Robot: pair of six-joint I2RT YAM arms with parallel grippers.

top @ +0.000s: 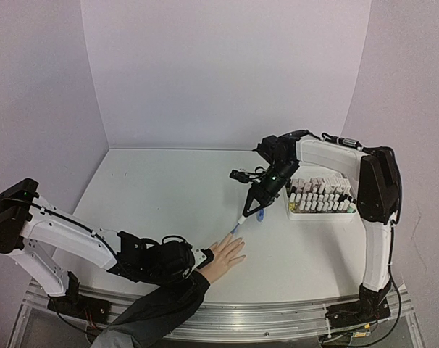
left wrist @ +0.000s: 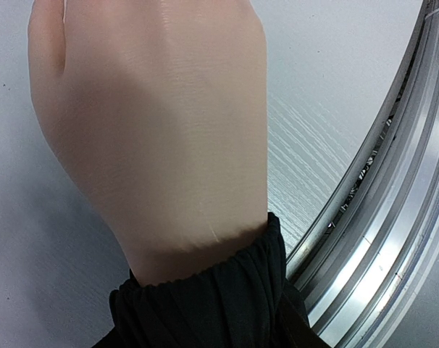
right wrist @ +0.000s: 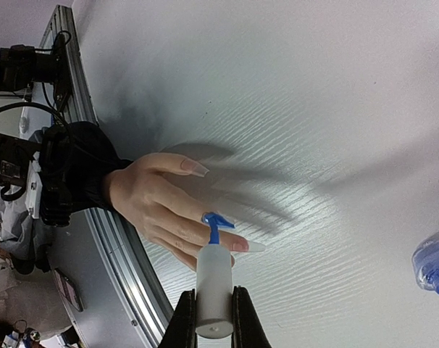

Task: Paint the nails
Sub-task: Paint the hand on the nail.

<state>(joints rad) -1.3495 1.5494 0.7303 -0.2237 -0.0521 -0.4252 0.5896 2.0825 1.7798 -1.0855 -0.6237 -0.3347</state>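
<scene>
Found right gripper [right wrist: 214, 304] clamped on the white handle of one brush [right wrist: 214, 272], blue bristles pointing away from the jaws. Logged bristles over one finger of the single hand [right wrist: 158, 206], just behind its nail; cannot confirm contact.

Counted the nails [right wrist: 194, 167] from the right wrist view: two plainly seen, both bare and pinkish, on fingers held above the table [top: 154, 188]. Left the rest uncounted, hidden or too small.

Located left gripper [top: 193, 259] at the wrist of that hand, against the dark sleeve [left wrist: 205, 304]. Cannot tell whether closed on it: dark on dark from above, own fingers out of the left wrist view.

Counted further: two arms; one small blue bottle [top: 261, 214] standing on the table just beside the brush, apart from the hand; one white rack [top: 321, 215] farther right, filled with rows of small bottles too small to count.

Noted table white with faint wood grain, one ribbed metal rail [left wrist: 379, 239] along the near edge. Noted plain pale lilac walls [top: 227, 72] on three sides.
</scene>
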